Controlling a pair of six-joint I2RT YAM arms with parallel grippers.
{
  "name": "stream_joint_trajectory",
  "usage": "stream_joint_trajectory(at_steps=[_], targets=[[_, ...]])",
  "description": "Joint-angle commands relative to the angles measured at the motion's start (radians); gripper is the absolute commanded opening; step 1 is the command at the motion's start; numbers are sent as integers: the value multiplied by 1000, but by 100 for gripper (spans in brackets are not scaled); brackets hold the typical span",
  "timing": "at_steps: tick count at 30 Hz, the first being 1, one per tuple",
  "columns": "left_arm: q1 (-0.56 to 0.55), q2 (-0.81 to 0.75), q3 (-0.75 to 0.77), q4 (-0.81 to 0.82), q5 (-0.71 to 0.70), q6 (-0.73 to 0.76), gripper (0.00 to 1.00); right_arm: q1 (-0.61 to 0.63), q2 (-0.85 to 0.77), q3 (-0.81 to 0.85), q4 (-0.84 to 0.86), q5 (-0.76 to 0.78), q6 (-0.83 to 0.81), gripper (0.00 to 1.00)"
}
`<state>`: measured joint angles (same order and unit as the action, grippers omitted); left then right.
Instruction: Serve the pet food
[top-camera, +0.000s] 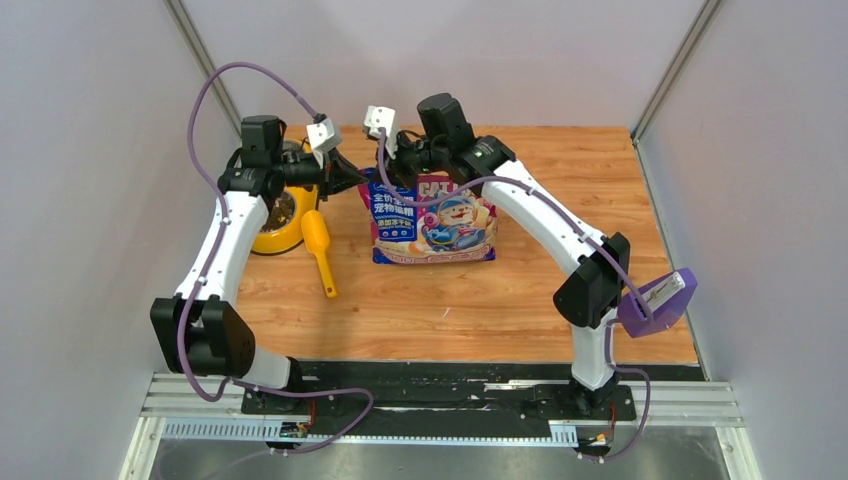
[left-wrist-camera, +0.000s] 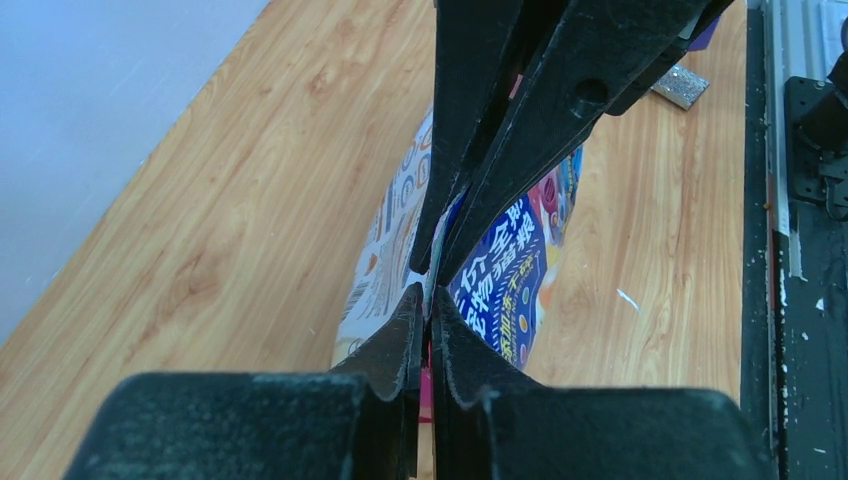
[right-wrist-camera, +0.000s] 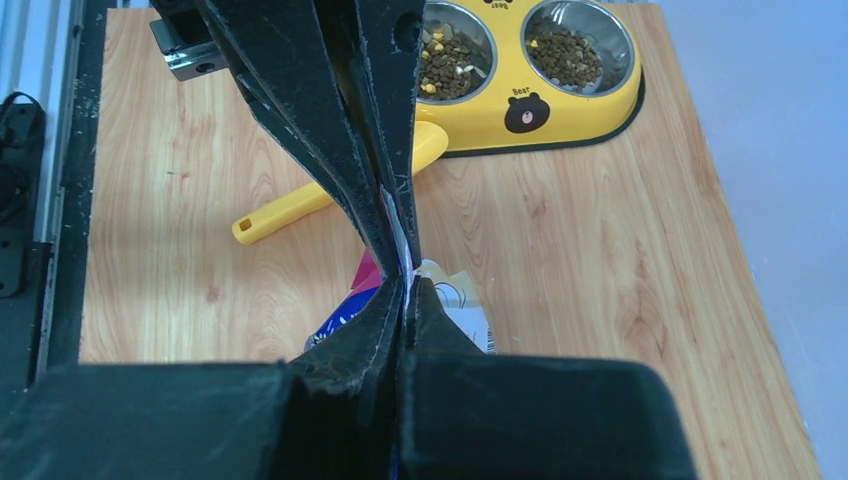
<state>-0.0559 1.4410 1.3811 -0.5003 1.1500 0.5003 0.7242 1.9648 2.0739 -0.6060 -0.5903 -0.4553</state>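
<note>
The glossy pink, blue and white cat food bag (top-camera: 435, 222) stands on the wooden table, its front with the cartoon cat facing the arms. My left gripper (top-camera: 360, 180) is shut on the left end of the bag's top edge. My right gripper (top-camera: 398, 168) is shut on the same edge just beside it. In the left wrist view my gripper (left-wrist-camera: 428, 300) pinches the edge with the bag (left-wrist-camera: 510, 270) below. In the right wrist view my gripper (right-wrist-camera: 405, 285) does the same. Brown kibble (right-wrist-camera: 578, 50) lies in both steel bowls.
A yellow double pet bowl (top-camera: 272, 232) stands left of the bag, under the left arm; it also shows in the right wrist view (right-wrist-camera: 560, 110). A yellow scoop (top-camera: 320, 250) lies beside it. A purple holder (top-camera: 655, 300) with a speckled tube is at the right edge.
</note>
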Motion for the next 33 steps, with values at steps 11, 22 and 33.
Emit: stream_joint_trajectory(at_steps=[11, 22, 33], targets=[[29, -37, -11, 7, -39, 73, 0, 43, -179, -171, -79, 236, -244, 0], [104, -53, -33, 43, -34, 58, 0, -80, -384, -421, -134, 486, -266, 0], [105, -46, -31, 78, -36, 34, 0, -280, -624, -610, -192, 576, -198, 0]])
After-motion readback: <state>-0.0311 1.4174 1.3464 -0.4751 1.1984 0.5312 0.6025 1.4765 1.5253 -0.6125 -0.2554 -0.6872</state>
